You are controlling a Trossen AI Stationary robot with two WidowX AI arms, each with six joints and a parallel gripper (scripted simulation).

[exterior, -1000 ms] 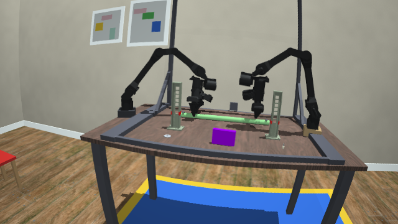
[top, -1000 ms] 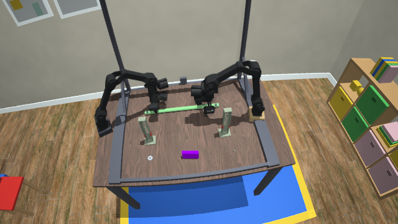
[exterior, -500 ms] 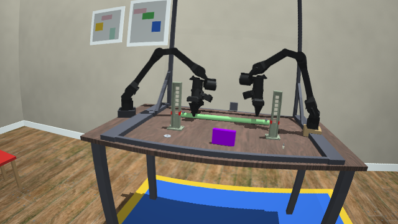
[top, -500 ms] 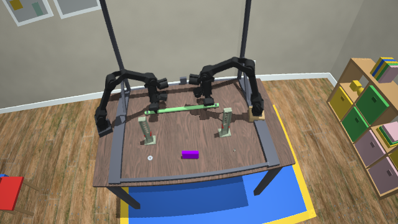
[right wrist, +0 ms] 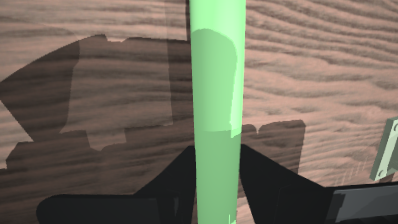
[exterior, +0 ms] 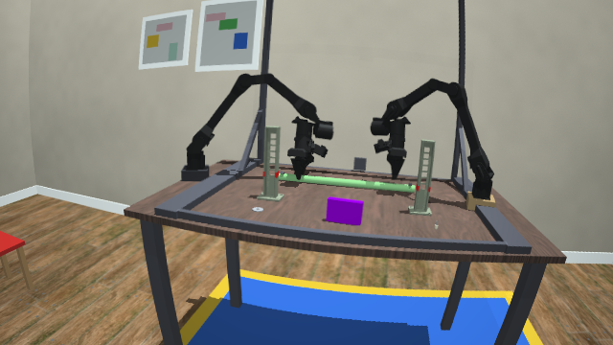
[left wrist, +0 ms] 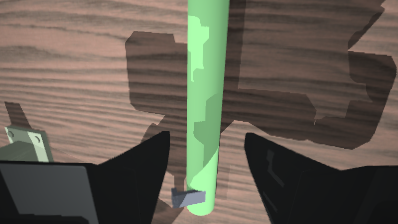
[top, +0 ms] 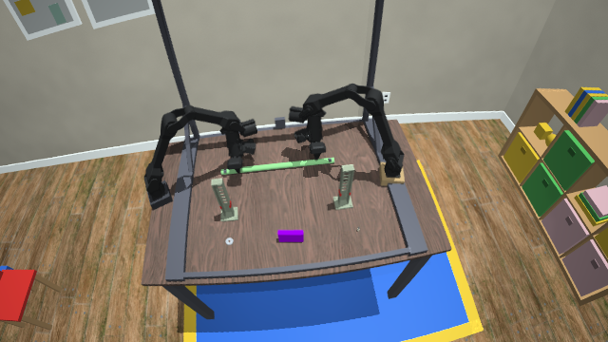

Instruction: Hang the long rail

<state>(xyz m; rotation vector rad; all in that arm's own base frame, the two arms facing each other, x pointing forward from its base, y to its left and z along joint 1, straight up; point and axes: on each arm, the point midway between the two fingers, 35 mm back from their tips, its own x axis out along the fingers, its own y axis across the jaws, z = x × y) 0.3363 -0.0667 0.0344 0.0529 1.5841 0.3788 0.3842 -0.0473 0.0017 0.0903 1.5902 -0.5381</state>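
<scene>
We are at the grasping step: the rail (top: 277,166) (exterior: 335,181) (left wrist: 206,75) (right wrist: 218,75) is unhung, behind the posts (top: 347,182) (exterior: 272,187) (left wrist: 42,145) (right wrist: 385,152). Our right end effector (top: 237,169) (exterior: 299,177) (right wrist: 216,151) clamps it; our left end effector (top: 317,156) (exterior: 395,177) (left wrist: 207,139) straddles it, fingers apart. Next, we close the left and lift level.

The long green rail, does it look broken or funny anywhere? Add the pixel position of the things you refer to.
No, nothing looks broken. The rail (top: 280,166) (exterior: 335,181) (left wrist: 206,75) (right wrist: 217,75) looks straight. It's just behind the posts (top: 347,182) (exterior: 424,168) (left wrist: 42,145) (right wrist: 385,152), not hung on them. The right gripper (top: 237,169) (exterior: 299,178) (right wrist: 216,151) is holding it, while the left gripper (top: 317,157) (exterior: 395,177) (left wrist: 207,139) is open around it.
</scene>
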